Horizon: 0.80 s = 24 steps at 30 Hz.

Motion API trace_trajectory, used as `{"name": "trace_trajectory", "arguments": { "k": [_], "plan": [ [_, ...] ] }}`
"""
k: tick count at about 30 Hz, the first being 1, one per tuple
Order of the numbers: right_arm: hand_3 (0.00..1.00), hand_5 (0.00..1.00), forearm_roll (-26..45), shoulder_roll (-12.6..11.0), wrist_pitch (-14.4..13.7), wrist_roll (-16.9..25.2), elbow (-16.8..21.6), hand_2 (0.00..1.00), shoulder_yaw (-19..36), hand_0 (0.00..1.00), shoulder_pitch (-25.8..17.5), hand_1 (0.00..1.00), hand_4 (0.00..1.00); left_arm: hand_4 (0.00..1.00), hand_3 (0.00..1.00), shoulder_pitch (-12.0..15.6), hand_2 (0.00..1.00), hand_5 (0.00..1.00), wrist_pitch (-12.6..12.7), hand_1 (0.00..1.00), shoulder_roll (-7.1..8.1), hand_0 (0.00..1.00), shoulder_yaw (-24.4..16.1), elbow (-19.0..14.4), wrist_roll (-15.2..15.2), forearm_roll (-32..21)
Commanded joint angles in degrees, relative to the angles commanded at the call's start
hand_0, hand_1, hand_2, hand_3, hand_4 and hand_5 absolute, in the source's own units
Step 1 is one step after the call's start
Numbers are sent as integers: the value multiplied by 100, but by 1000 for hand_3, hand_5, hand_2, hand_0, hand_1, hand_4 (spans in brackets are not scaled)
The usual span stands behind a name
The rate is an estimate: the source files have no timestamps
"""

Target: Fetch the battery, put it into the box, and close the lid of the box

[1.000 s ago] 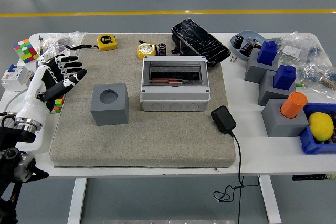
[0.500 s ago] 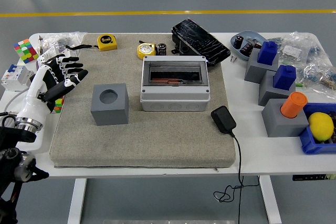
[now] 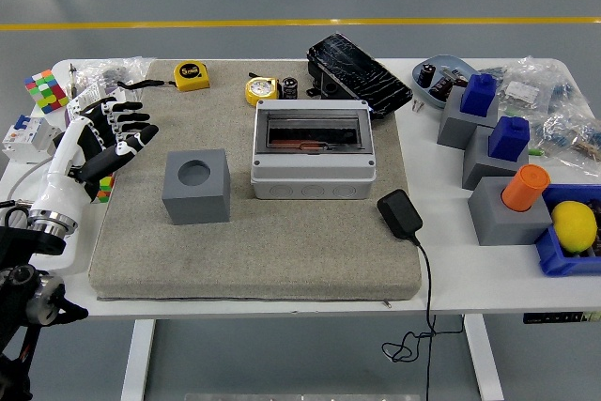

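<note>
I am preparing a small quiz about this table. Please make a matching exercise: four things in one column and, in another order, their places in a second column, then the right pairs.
Things:
1. grey box
2. grey block with a round hole
3. black charger
4. left hand

Places:
A. at the mat's left edge, fingers spread, holding nothing
B. on the mat, left of the box
C. middle of the mat, towards its far side
D. at the mat's right edge, its cable hanging over the table's near edge

Pairs: 1-C, 2-B, 3-D, 4-A
</note>
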Motion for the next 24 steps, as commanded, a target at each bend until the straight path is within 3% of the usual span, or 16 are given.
{"name": "trace_trajectory", "arguments": {
  "k": [24],
  "plan": [
    [704, 551, 57, -23, -2, 24, 0, 709, -43, 742, 60, 706, 998, 998, 608, -29, 578, 292, 0, 587, -12, 504, -48, -43, 12, -4]
  ]
}}
